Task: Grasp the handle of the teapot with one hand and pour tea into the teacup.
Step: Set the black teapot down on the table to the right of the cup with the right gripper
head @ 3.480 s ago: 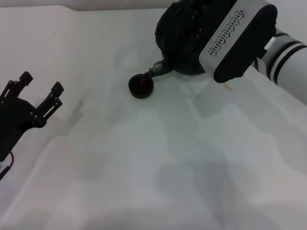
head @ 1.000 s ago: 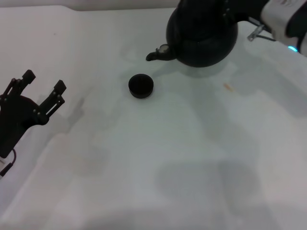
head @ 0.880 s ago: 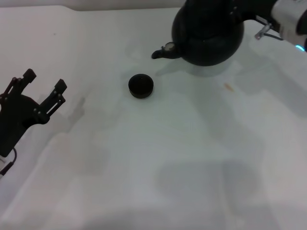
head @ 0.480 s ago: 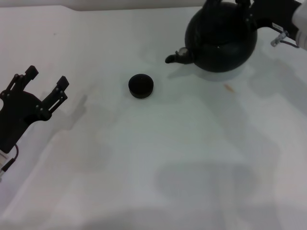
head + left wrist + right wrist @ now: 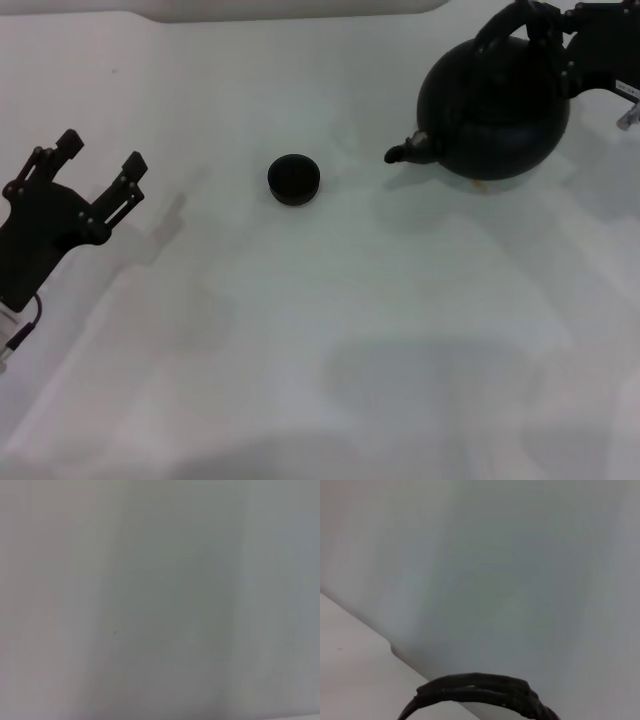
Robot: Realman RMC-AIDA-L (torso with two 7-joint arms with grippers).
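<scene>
The round black teapot [image 5: 495,105] is held upright over the far right of the white table [image 5: 330,330], its spout [image 5: 408,152] pointing left toward the teacup. The small dark teacup [image 5: 294,180] sits apart from it, left of the spout. My right gripper [image 5: 562,42] is at the top right, shut on the arched black handle [image 5: 512,22]. The handle also shows in the right wrist view [image 5: 480,691]. My left gripper [image 5: 100,152] is open and empty at the left edge, far from both.
A pale raised edge [image 5: 290,8] runs along the back of the table. The left wrist view shows only blank surface.
The right arm has carried the teapot from a tilt over the teacup back to upright, and moved it right, away from the cup. The left gripper barely shifted.
</scene>
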